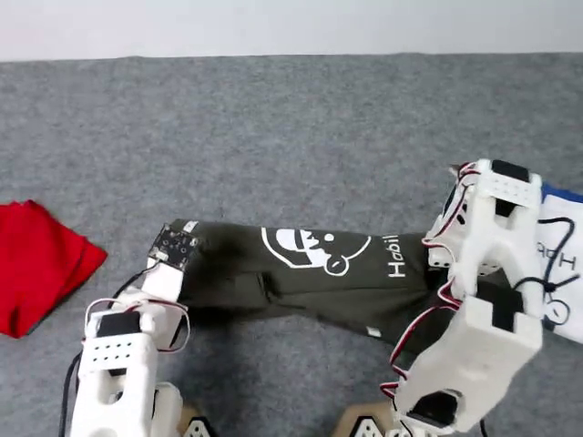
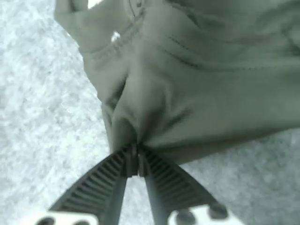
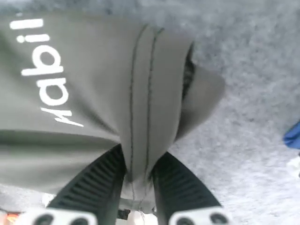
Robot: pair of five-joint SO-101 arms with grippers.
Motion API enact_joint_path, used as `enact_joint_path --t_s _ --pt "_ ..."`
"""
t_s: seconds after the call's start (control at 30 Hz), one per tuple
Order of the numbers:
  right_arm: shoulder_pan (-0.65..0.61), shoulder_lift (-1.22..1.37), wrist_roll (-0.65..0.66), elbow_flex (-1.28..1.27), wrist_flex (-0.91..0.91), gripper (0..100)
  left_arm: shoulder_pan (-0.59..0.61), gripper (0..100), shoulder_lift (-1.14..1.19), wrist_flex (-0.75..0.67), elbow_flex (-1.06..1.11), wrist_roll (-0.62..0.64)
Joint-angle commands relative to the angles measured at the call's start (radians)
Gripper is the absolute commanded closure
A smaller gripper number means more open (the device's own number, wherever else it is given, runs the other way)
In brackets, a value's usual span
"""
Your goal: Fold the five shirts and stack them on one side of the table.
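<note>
I am holding the olive shirt at both ends. My left tool is clamping tight on a bunched fold of its fabric, and my right tool is gripping a seamed edge beside the white lettering. The shirt is lying stretched along the near edge of the surface. A red shirt is sitting folded at the left edge, and a white and blue shirt is lying at the right edge.

The worktop is covered edge to edge in a mottled grey, felt-like mat. Along its far edge runs a plain white wall. The light is soft and even, with faint shadows.
</note>
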State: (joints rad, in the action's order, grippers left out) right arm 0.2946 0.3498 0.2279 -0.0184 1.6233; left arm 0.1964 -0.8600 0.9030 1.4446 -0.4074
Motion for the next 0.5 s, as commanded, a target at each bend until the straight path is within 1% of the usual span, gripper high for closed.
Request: enact_joint_path --t_s 0.0,0.1,0.3,0.47 --pt "0.027 -0.087 0.028 0.037 0.031 98.8 -0.031 99 -0.005 -0.009 0.004 -0.005" --pt "0.033 -0.119 0.028 0.058 0.050 98.8 -0.061 99 -0.005 -0.009 0.005 -0.008" --pt "-0.013 -0.127 0.021 0.058 0.051 98.8 -0.061 99 -0.005 -0.009 0.005 -0.008" --pt "-0.031 -0.127 0.021 0.057 0.051 98.8 -0.084 99 -0.005 -0.018 -0.004 -0.003"
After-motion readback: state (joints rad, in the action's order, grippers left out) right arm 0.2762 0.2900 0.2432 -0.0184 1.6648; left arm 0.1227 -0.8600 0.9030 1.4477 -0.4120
